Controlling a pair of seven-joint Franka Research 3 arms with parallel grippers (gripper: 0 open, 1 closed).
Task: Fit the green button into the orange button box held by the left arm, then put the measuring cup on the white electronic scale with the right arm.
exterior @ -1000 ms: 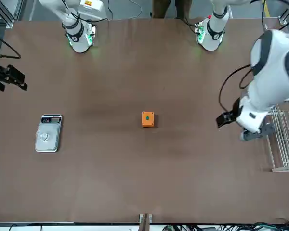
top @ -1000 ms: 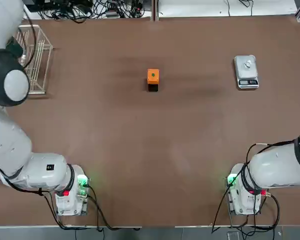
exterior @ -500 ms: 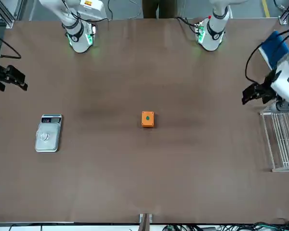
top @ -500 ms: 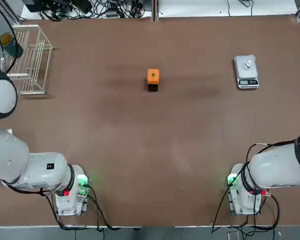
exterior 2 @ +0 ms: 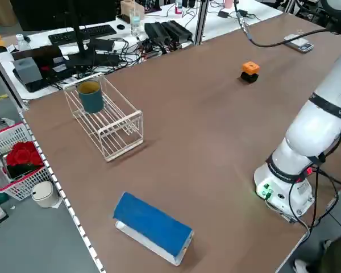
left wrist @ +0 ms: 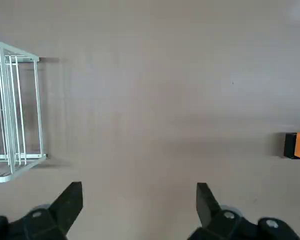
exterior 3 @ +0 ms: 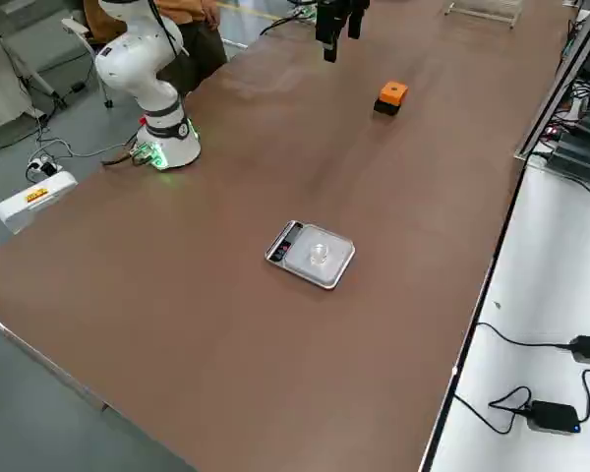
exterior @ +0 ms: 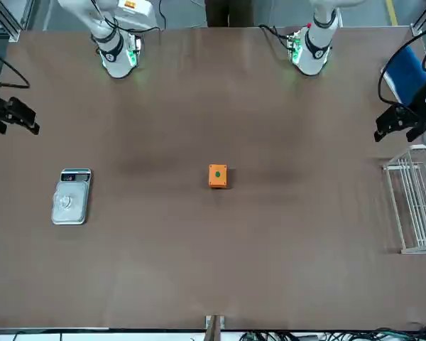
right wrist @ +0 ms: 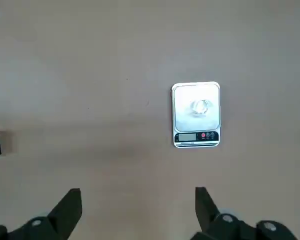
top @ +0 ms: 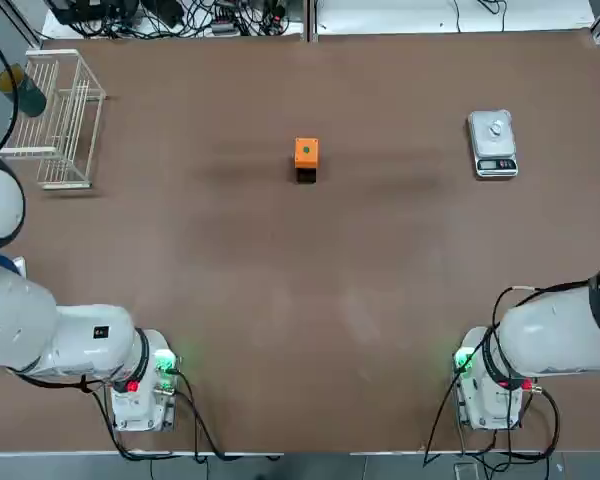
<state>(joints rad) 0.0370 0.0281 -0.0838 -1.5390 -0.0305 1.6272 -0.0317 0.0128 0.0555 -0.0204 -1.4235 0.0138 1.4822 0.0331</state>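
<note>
Both grippers empty, fingers spread wide.
I saw green button (top: 306,150) seated in orange button box (top: 306,153); measuring cup (right wrist: 200,106) on white electronic scale (right wrist: 196,115), well apart from box. Left gripper (exterior: 400,125), right gripper (exterior: 8,117) flanked box.

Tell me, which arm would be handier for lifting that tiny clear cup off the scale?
Right, probably. The white electronic scale with the measuring cup lies on that arm's side, near its open right hand. The open left hand hangs far off by the wire rack.
</note>
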